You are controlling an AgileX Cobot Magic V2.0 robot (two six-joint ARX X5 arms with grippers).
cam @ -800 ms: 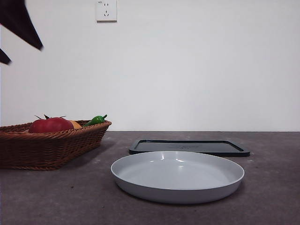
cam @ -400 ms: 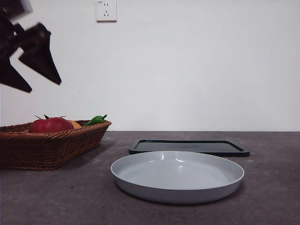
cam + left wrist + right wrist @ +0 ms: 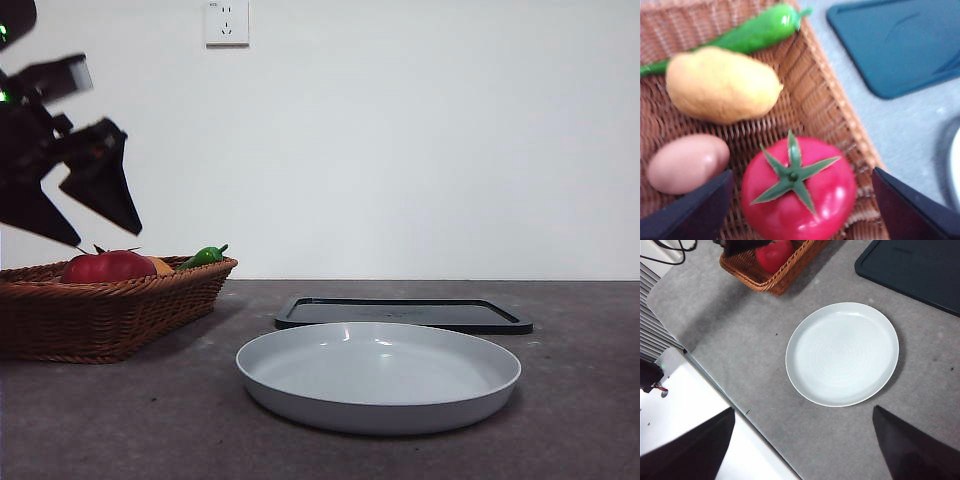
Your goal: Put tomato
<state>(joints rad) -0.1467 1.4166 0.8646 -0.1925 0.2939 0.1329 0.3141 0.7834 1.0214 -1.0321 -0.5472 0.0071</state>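
Your left gripper (image 3: 100,235) hangs with jaws spread wide just above the tomato (image 3: 799,195), which lies in the wicker basket (image 3: 110,310) at far left. Your right gripper (image 3: 800,450), also open, waits high up, short of the grey plate (image 3: 842,354).

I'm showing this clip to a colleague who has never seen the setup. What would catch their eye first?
Probably the bright red tomato lying in the wicker basket at the table's left end, with the left gripper hanging open just above it. Next, the big empty grey plate at the table's middle, with a dark tray lying flat behind it.
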